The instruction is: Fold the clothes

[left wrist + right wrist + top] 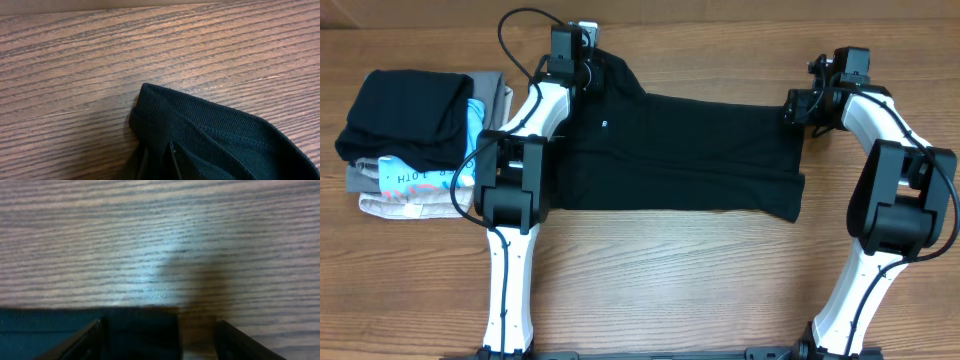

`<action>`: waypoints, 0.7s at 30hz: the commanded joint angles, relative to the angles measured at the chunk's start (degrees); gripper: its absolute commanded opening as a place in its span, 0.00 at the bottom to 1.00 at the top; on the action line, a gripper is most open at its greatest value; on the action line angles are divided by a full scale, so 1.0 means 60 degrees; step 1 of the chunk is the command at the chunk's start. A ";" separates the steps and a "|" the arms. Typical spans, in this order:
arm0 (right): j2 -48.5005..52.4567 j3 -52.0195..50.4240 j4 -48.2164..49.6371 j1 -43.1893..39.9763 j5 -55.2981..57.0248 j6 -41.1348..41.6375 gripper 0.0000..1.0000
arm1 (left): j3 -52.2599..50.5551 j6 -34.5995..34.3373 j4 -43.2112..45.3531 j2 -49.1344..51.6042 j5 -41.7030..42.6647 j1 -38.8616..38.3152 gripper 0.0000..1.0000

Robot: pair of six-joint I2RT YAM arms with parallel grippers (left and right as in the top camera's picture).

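The clothes are one black T-shirt (690,150), spread flat across the middle of the table, with a small white logo (604,124) showing near its left end. At the shirt's far left corner my left gripper (586,62) is nearly shut on the fabric. In the left wrist view the fingers (172,162) stand slightly apart at a ribbed black hem (215,140). My right gripper (794,107) sits at the shirt's far right corner. Its jaws (160,342) stand wide apart, and the corner of the black cloth (140,330) lies between them, nearer the left finger (90,337).
A stack of folded garments (405,110) rests at the table's left: black on top, a light-blue printed one (410,176), then grey and beige below. The left arm overlaps the shirt's left edge. Bare wood (680,290) lies in front of the shirt.
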 commanded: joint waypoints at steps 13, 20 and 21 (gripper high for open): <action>0.0656 -0.0073 -0.0295 0.0707 0.1599 -0.0703 0.59 | 0.0120 -0.0138 -0.0135 0.0204 0.0073 -0.0069 0.18; 0.0656 -0.0073 0.0197 0.0707 0.1570 -0.0455 0.32 | 0.0229 -0.0138 -0.0157 0.0186 0.0073 -0.0036 0.04; 0.0656 -0.0073 0.0178 0.0707 0.1570 -0.0448 0.30 | 0.0244 -0.0138 -0.0171 0.0186 0.0073 -0.0036 0.04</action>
